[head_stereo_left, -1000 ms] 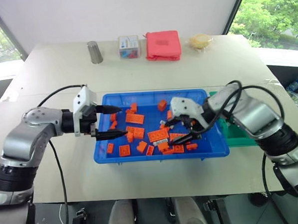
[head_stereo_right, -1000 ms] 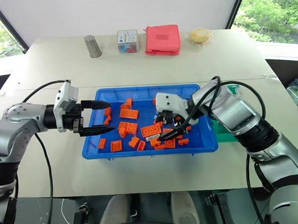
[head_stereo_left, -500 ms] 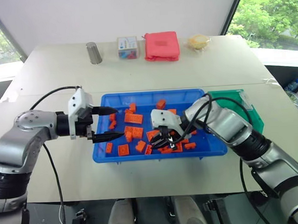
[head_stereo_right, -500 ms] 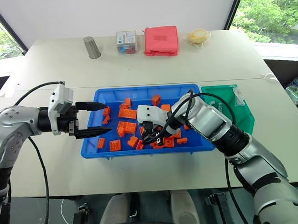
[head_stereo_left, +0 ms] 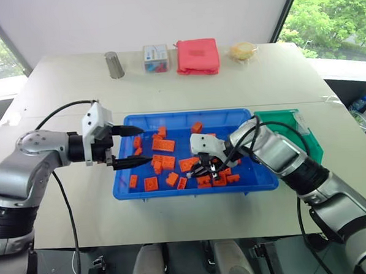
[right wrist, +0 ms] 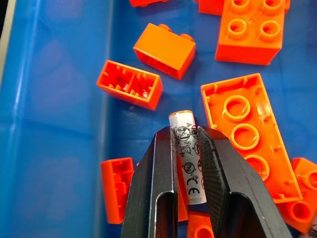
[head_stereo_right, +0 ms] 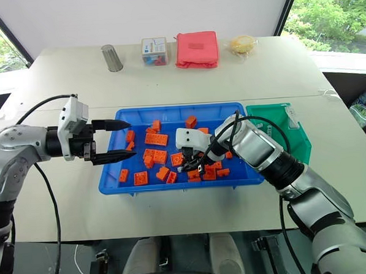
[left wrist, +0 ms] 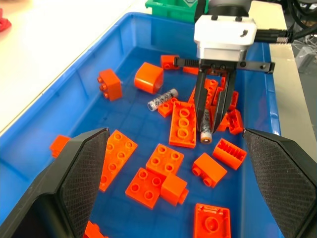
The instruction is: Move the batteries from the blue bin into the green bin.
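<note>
The blue bin [head_stereo_left: 170,118] holds many orange bricks and the batteries. One silvery battery [right wrist: 185,148] sits between the fingers of my right gripper [right wrist: 184,131], which is shut on it just above the bin floor, near the bin's middle [head_stereo_left: 204,171]. In the left wrist view that battery [left wrist: 204,126] hangs nearly upright, beside a long orange brick. A second battery [left wrist: 162,99] lies flat on the bin floor near a rounded orange piece. My left gripper [head_stereo_left: 137,145] is open and empty over the bin's left end. The green bin [head_stereo_left: 293,122] stands against the blue bin's right side.
Along the table's far edge stand a metal cup [head_stereo_left: 113,64], a small clear box [head_stereo_left: 155,57], a folded red cloth [head_stereo_left: 198,55] and a yellow item in a bag [head_stereo_left: 245,49]. Orange bricks [head_stereo_left: 165,144] crowd the blue bin floor around the right gripper.
My right gripper has moved left and down into the bricks and gone from open to shut on a battery. The left arm has kept still.
</note>
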